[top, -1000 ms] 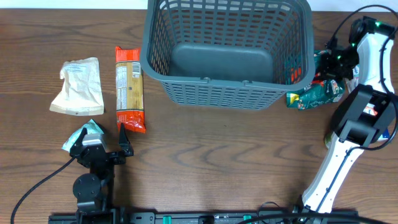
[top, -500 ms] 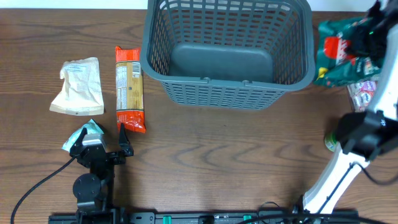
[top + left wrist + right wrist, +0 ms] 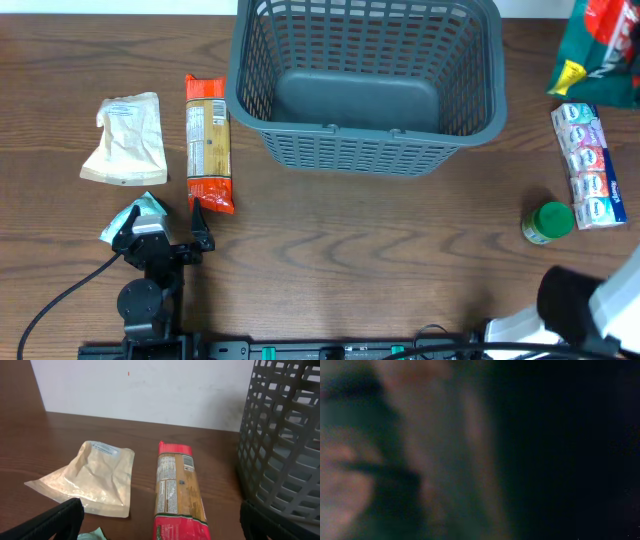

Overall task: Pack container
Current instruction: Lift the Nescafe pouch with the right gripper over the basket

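Dark wood-grain table fills the overhead view, and the left wrist camera picks up a plain white wall behind its far edge. At the far centre of the table sits the basket: dark grey plastic, rectangular with rounded corners, slotted lattice walls all round and a solid bottom in plain sight, its far rim cut by the top of the frame. Just left of it lies an orange-red snack packet set lengthwise, then a tan pouch further left. The left gripper sits low at the near left, its 2 fingers spread wide, nothing between them, a teal and white packet right by its left finger. Over on the right, a strip of small packs and a green-lidded jar lie close together, and a green and red bag looms at the top right corner, cut by the frame. Only part of the right arm shows, bottom right. The right gripper is pressed together; its own camera is all dark blur, but it has the green and red bag pinched
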